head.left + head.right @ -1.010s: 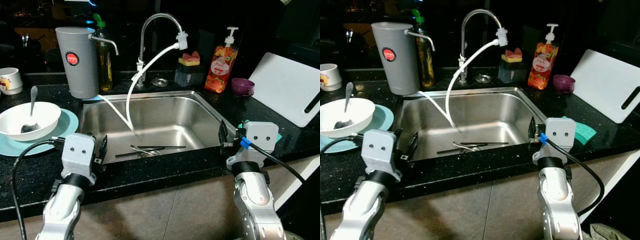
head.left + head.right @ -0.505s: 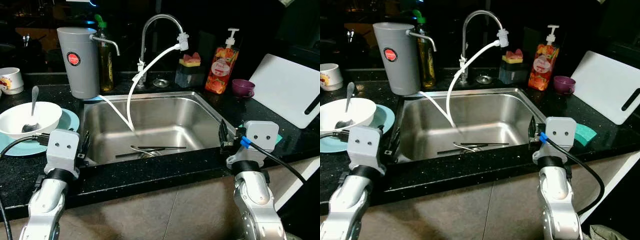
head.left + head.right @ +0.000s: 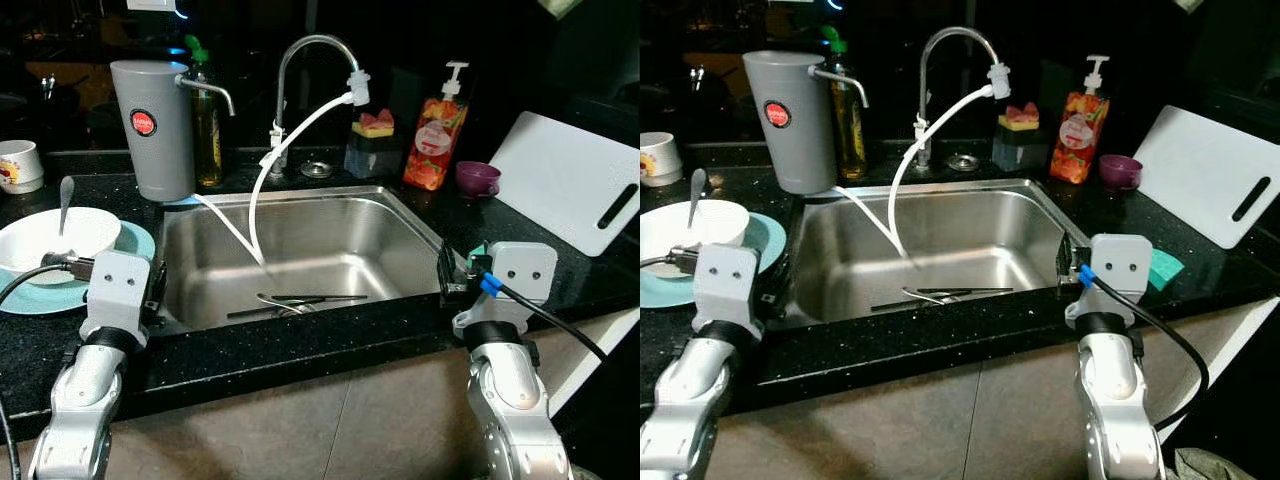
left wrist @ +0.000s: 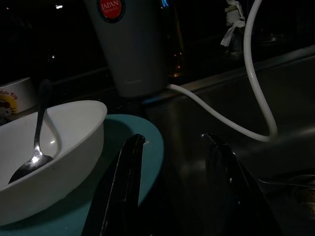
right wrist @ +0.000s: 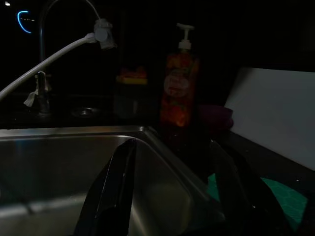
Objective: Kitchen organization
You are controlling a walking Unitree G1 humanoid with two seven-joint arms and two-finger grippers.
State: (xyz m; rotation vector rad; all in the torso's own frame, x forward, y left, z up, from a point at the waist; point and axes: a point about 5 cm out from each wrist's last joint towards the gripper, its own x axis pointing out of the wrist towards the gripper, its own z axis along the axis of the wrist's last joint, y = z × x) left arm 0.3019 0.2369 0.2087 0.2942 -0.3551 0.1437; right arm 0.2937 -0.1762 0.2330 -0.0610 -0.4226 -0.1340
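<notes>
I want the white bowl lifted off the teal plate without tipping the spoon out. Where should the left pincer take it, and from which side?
Probably the bowl's near rim on the sink side, coming in level from the left pincer's present spot. That thin wall faces the open fingers, while the spoon leans on the far rim. The teal plate shows beneath the bowl's edge, so pinch above it.

Counted around the sink (image 3: 330,225): one white bowl (image 3: 45,235), one teal plate (image 3: 135,245), two bottles (image 3: 430,130), one purple cup (image 3: 478,178), one white cutting board (image 3: 570,190).
</notes>
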